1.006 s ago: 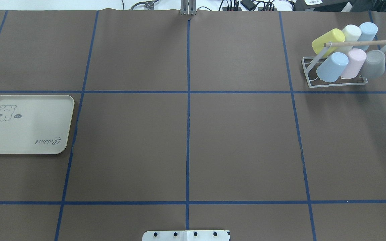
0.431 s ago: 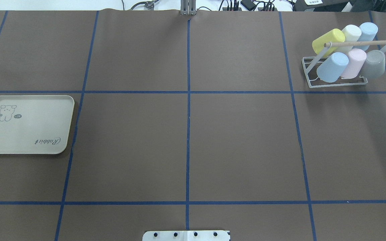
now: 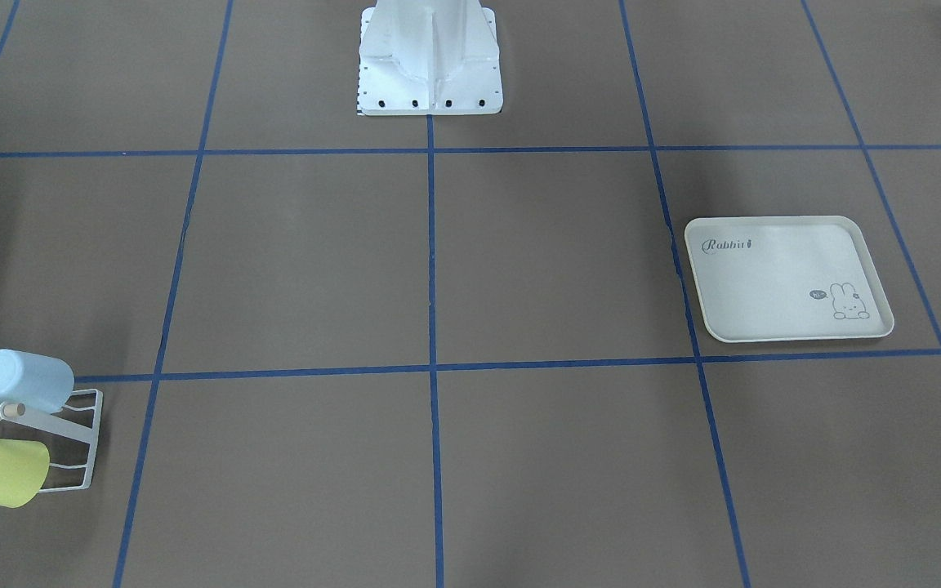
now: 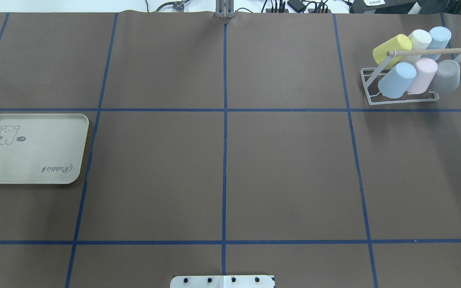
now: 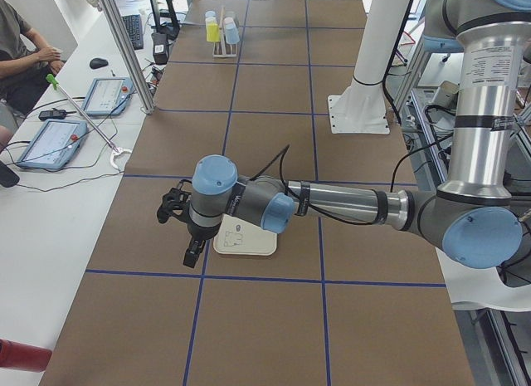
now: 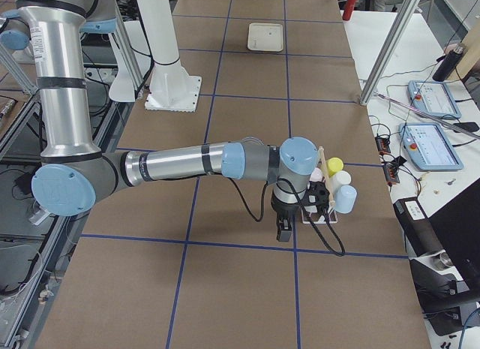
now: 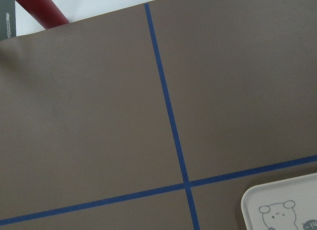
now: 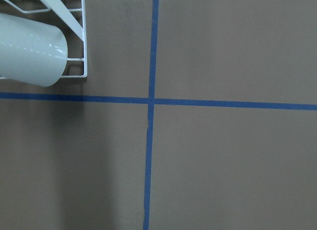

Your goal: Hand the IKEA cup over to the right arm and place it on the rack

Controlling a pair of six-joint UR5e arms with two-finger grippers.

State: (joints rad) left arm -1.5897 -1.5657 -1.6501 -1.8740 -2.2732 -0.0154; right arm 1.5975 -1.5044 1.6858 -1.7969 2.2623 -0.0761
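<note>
On wire rack (image 4: 426, 51), six smooth cups (image 4: 396, 80); left tool (image 5: 192, 255), right tool (image 6: 283, 233): opening unclear.

The rack (image 4: 376, 71) stood on the tabletop (image 4: 286, 172) in its far right part, as seen from behind the robot. It was well apart from the tray (image 4: 34, 160), which lay flat towards the left end, about midway between the near and far sides. Six cups (image 4: 396, 80) sat tilted on the rack in two rows of three, one row behind the other. The dowel (image 4: 430, 51) ran across above them, between the rows. The robot's base plate (image 4: 222, 281) sat at the middle of the near edge. Beyond the far edge a side desk (image 6: 390, 56) ran along the tabletop, with two tablets (image 6: 433, 99) on it.
</note>
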